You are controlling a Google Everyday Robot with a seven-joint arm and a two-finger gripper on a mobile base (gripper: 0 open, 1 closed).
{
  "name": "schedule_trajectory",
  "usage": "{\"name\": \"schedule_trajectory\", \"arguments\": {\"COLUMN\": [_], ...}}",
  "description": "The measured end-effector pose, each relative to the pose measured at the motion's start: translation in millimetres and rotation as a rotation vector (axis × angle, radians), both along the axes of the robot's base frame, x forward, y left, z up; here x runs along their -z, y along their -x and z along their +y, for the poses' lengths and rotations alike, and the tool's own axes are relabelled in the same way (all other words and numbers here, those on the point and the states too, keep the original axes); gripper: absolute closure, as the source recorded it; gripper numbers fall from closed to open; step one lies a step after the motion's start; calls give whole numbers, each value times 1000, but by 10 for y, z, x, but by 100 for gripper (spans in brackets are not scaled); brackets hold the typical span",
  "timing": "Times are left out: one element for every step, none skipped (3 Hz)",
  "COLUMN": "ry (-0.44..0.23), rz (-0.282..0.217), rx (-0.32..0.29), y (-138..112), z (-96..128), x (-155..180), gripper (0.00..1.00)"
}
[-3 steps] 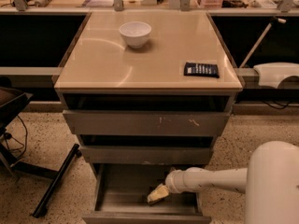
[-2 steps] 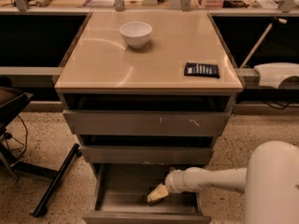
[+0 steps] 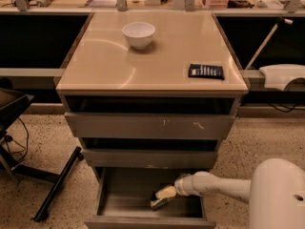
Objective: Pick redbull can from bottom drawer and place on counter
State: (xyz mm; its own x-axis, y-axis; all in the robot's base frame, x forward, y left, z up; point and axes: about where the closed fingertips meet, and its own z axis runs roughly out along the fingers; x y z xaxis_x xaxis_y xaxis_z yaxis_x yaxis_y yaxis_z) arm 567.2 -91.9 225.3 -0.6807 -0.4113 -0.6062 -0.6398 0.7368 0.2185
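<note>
One slim silvery redbull can (image 3: pixel 158 203) lay in the bottom-centre grey-brown wooden drawer (image 3: pixel 124 197), so your tool (image 3: pixel 165 193) hung right at it; its grip was open.

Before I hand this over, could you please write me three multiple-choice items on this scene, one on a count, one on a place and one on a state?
1. How many things lie on the counter?
A. none
B. two
C. five

2. Where is the gripper?
A. down in the bottom drawer
B. above the counter
C. on the floor to the left

3. In what state is the bottom drawer?
A. shut
B. pulled open
C. taken out of the cabinet

Answers:
1 B: only a bowl and a packet rest on it.
2 A: the arm reaches in from the right and the gripper sits low inside the drawer, right by the can.
3 B: its floor and side walls show in front of the cabinet.
</note>
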Motion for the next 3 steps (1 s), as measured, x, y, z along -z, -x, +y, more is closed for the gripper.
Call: {"name": "schedule_trajectory", "arguments": {"ry": [0, 21, 95], "rz": [-8, 15, 91], "rx": [11, -9, -28], "y": [-76, 57, 274], "z": [-27, -2, -57], "x": [17, 142, 650], "gripper": [0, 0, 0]}}
